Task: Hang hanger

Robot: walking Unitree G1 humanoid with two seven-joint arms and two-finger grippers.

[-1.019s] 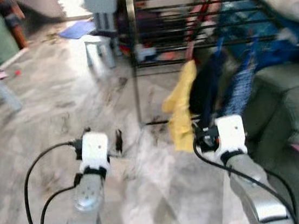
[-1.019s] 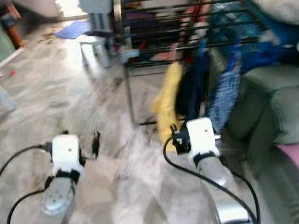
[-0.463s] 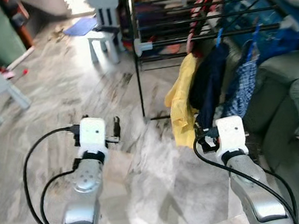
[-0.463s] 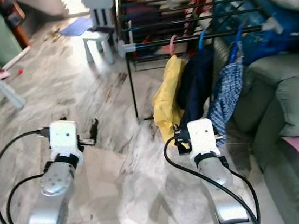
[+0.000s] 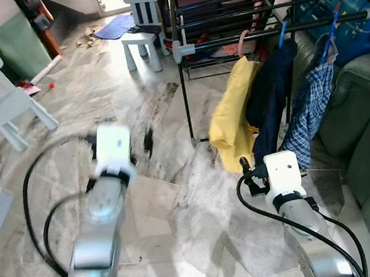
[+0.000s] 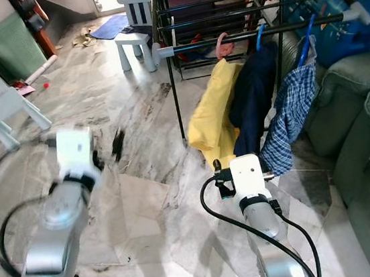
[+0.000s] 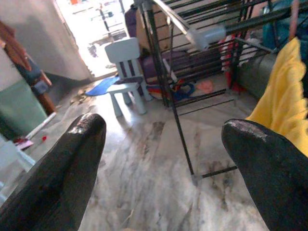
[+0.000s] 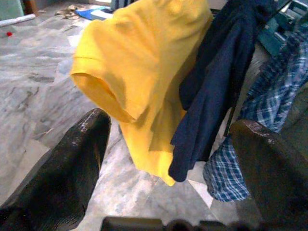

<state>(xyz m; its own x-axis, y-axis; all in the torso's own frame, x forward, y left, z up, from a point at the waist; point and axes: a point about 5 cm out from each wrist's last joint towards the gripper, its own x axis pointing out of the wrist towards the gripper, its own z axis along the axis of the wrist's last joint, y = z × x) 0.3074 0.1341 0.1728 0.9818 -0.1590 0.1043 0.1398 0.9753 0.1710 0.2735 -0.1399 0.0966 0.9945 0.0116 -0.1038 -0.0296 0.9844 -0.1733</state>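
The rack (image 5: 240, 34) looks nearer now; left gripper (image 7: 163, 159) and right gripper (image 8: 168, 159) jaws wide, empty; yellow shirt (image 8: 139, 82) close ahead.

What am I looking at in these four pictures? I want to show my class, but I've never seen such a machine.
A humanoid robot is looking down at its own two silver arms. Two pictures come from its head, two from its wrists, framed by black fingers. The left gripper and right gripper are both open and hold nothing. Ahead, a drying rack stands on a marble floor; a yellow shirt, a navy garment and a checked shirt hang from it. White chairs stand nearby.
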